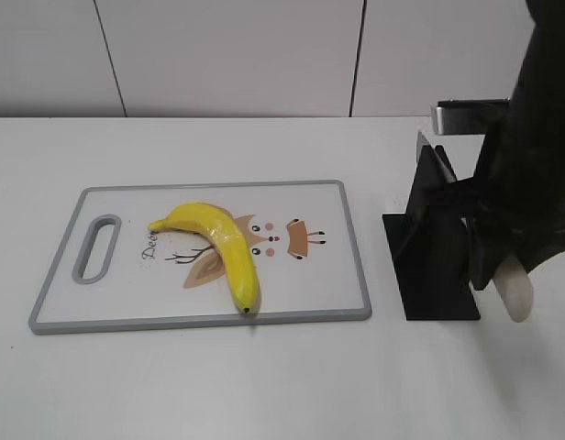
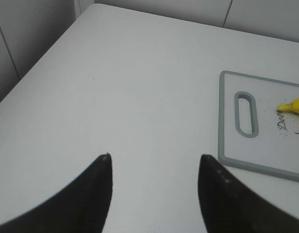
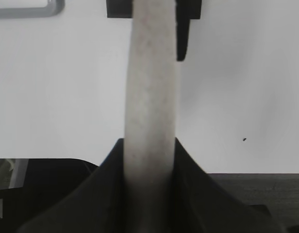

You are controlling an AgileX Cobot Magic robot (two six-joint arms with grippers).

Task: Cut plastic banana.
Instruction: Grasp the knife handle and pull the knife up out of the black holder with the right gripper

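A yellow plastic banana [image 1: 218, 247] lies on the white cutting board [image 1: 200, 321] with a grey rim, left of centre. Its tip also shows in the left wrist view [image 2: 295, 106]. My right gripper [image 1: 501, 261] is shut on the cream handle of the knife [image 3: 152, 87], by the black knife stand [image 1: 434, 266] to the right of the board. The handle's end [image 1: 515, 295] sticks out below the jaws. My left gripper [image 2: 154, 158] is open and empty over bare table, left of the board [image 2: 266, 145]. It is outside the exterior view.
A grey metal bar [image 1: 470, 116] juts left from behind the right arm, above the stand. The stand's base also shows in the right wrist view [image 3: 188, 9]. The board has a handle slot [image 1: 97, 247] at its left end. A white wall runs behind the table.
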